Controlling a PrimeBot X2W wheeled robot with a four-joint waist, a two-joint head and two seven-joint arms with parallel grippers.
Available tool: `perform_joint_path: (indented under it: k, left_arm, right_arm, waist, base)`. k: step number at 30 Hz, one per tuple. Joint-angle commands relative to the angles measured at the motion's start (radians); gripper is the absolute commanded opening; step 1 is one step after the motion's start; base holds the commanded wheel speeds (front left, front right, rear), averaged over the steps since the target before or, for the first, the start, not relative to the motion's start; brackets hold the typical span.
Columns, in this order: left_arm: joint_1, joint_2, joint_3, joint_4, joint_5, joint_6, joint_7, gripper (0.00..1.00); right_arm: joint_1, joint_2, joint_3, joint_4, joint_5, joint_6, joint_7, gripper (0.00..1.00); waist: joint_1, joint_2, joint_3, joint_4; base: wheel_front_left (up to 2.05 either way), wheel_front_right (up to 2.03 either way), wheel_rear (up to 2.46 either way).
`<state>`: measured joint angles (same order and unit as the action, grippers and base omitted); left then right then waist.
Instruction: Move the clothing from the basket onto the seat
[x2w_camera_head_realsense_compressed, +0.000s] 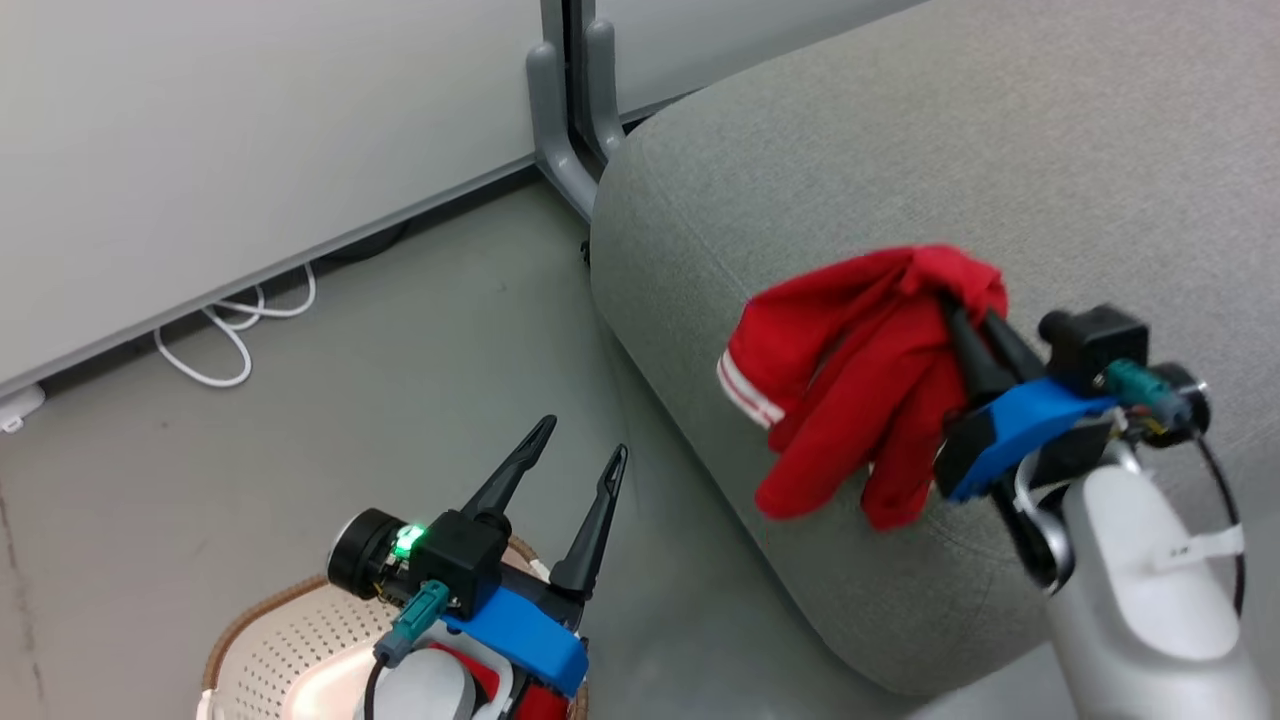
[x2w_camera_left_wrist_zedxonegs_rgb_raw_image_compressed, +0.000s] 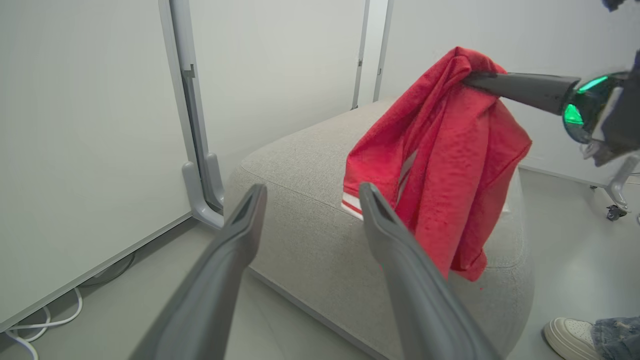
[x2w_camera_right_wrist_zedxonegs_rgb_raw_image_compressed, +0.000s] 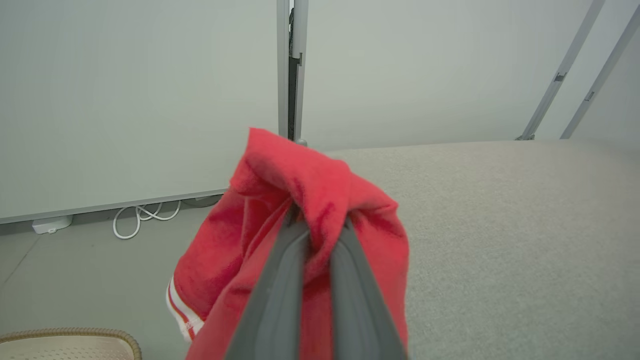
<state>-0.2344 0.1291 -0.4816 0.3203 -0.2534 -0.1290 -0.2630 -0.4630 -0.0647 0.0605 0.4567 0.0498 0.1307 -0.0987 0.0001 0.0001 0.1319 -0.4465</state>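
A red garment with white striped trim (x2w_camera_head_realsense_compressed: 860, 380) hangs from my right gripper (x2w_camera_head_realsense_compressed: 962, 318), which is shut on a bunch of its cloth above the near corner of the grey seat (x2w_camera_head_realsense_compressed: 900, 150). The same clothing (x2w_camera_left_wrist_zedxonegs_rgb_raw_image_compressed: 440, 150) droops over the seat's edge (x2w_camera_left_wrist_zedxonegs_rgb_raw_image_compressed: 300, 200) in the left wrist view, and in the right wrist view it (x2w_camera_right_wrist_zedxonegs_rgb_raw_image_compressed: 310, 200) wraps over my fingertips. My left gripper (x2w_camera_head_realsense_compressed: 585, 440) stands open and empty above the cream basket (x2w_camera_head_realsense_compressed: 290, 640), which sits on the floor at the lower left. More red cloth (x2w_camera_head_realsense_compressed: 540, 700) shows in the basket under my left wrist.
White panel walls with a grey post foot (x2w_camera_head_realsense_compressed: 565, 130) stand behind the seat. A white cable (x2w_camera_head_realsense_compressed: 235, 330) loops on the floor by the wall. A person's white shoe (x2w_camera_left_wrist_zedxonegs_rgb_raw_image_compressed: 570, 335) rests on the floor beside the seat.
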Motion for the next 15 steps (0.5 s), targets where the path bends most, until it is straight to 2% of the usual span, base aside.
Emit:
perform_joint_path:
  k: [1, 9, 15]
  left_arm:
    - [-0.03, 0.013, -0.008, -0.007, 0.009, -0.002, -0.003, 1.0]
    - [-0.167, 0.065, -0.067, -0.037, 0.024, -0.002, -0.003, 1.0]
    - [-0.242, 0.091, -0.087, -0.081, 0.036, -0.002, -0.003, 1.0]
  right_arm:
    - [-0.056, -0.029, -0.023, 0.009, 0.017, 0.0, 0.008, 0.0]
    - [-0.289, -0.18, -0.217, 0.064, 0.098, 0.0, 0.011, 0.0]
    - [-0.377, -0.311, -0.379, 0.093, 0.099, 0.0, -0.004, 0.0]
  waist:
    - [-0.0001, -0.0001, 0.056, 0.028]
    - [-0.0001, -0.0001, 0.27, 0.115]
    - [-0.0001, -0.0001, 0.399, 0.18]
  base:
    - [0.0, 0.0, 0.0]
    - [0.0, 0.0, 0.0]
    - [0.0, 0.0, 0.0]
